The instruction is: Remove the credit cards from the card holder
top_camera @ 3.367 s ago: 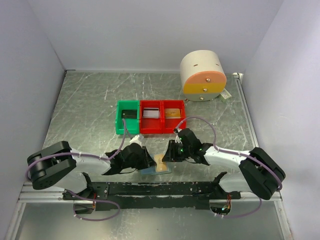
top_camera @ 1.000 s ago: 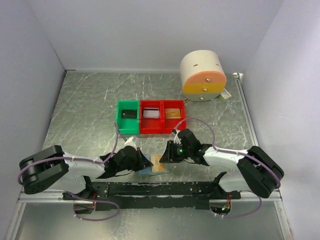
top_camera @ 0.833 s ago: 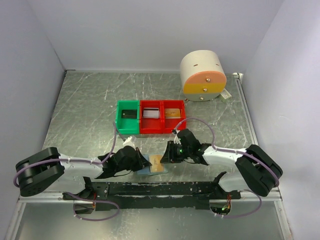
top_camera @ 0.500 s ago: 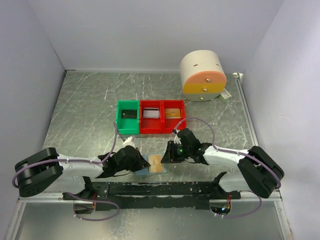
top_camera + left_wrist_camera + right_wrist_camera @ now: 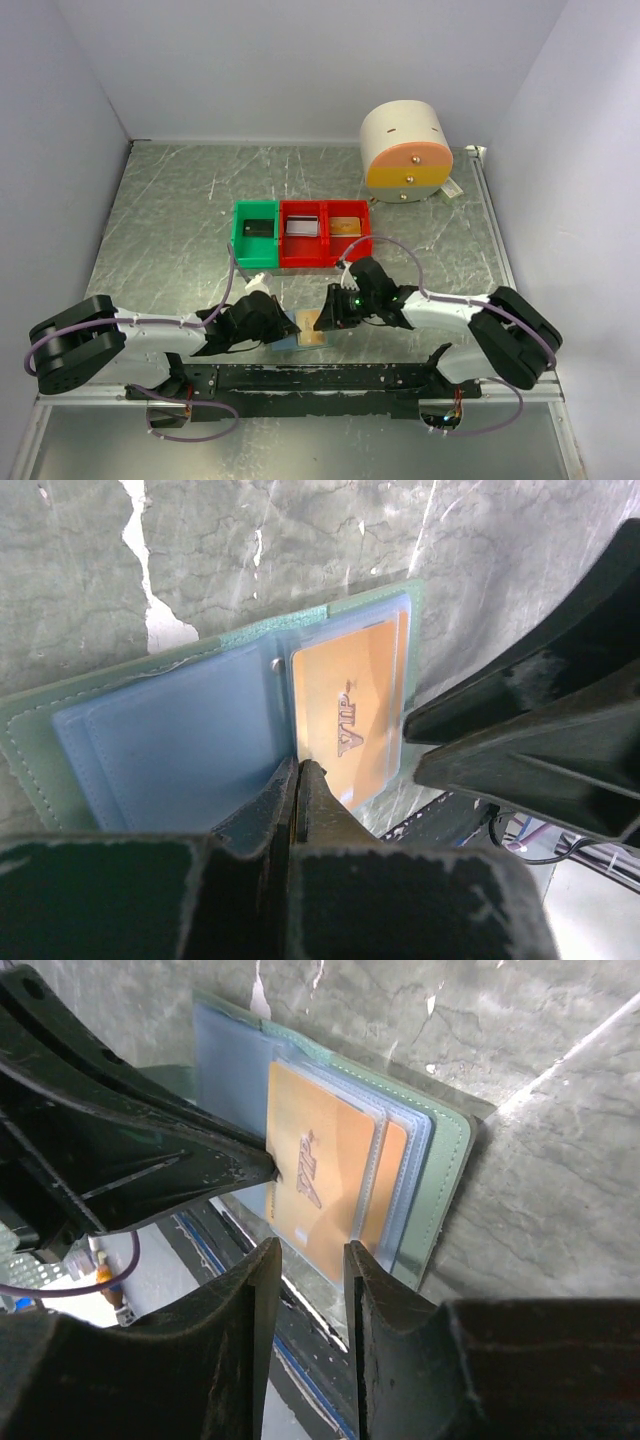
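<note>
Tips together, the left hand [image 5: 297, 770] is touching the open card holder [image 5: 160, 750] while the right hand [image 5: 312, 1260], slightly apart, is hovering by its orange card [image 5: 350, 720].

The whole table [image 5: 180, 200] is viewed from above and behind, facing down and forward, at a distance. The wrist views are taken very close, looking steeply down from opposite sides. The holder [image 5: 170, 750] is shared by all three views.

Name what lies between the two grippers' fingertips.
The open card holder, an orange credit card in its pocket, lies between left gripper and right gripper; both wrist views show it.
</note>
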Tool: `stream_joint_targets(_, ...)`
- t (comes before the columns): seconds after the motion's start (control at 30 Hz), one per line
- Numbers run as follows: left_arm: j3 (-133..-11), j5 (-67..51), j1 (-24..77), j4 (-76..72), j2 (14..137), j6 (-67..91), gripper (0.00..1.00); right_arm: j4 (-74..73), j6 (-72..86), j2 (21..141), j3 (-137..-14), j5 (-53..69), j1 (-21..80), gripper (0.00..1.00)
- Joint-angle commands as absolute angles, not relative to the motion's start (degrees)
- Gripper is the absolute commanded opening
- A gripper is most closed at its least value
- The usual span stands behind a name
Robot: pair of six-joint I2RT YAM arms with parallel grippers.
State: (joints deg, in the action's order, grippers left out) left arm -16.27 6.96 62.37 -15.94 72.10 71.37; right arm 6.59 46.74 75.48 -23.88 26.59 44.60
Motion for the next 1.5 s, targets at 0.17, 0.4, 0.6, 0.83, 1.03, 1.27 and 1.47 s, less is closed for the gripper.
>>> stream_joint_targets(0.17,-17.8,8.2,62.5,-14.5,72.1,70.1,0.07,7.7,45.9,81.0,-24.9,26.5,45.6,0.32)
stream_joint_targets(0.4,-17.8,8.9,62.5,-12.2,70.6,70.1,0.07,2.9,44.7,80.8,-24.3,20.2,45.6,0.33)
stream_joint_targets(0.6,-17.5,9.5,62.5,-10.0,69.1,70.1,0.07,2.1,44.4,80.5,-24.1,18.6,45.5,0.33)
stream_joint_targets(0.83,-16.9,9.8,62.5,-9.5,67.6,70.4,0.07,1.9,44.2,78.5,-25.7,20.5,45.6,0.33)
stream_joint_targets(1.03,-16.6,9.8,62.5,-9.5,67.3,70.5,0.07,4.6,44.6,76.6,-26.9,25.3,46.2,0.33)
stream_joint_targets(1.27,-16.7,9.7,62.5,-10.0,67.8,70.5,0.07,6.2,45.8,77.2,-28.3,25.3,48.6,0.33)
stream_joint_targets(1.47,-17.0,9.5,62.5,-10.1,68.2,70.4,0.07,5.4,45.4,80.6,-29.1,22.8,49.7,0.33)
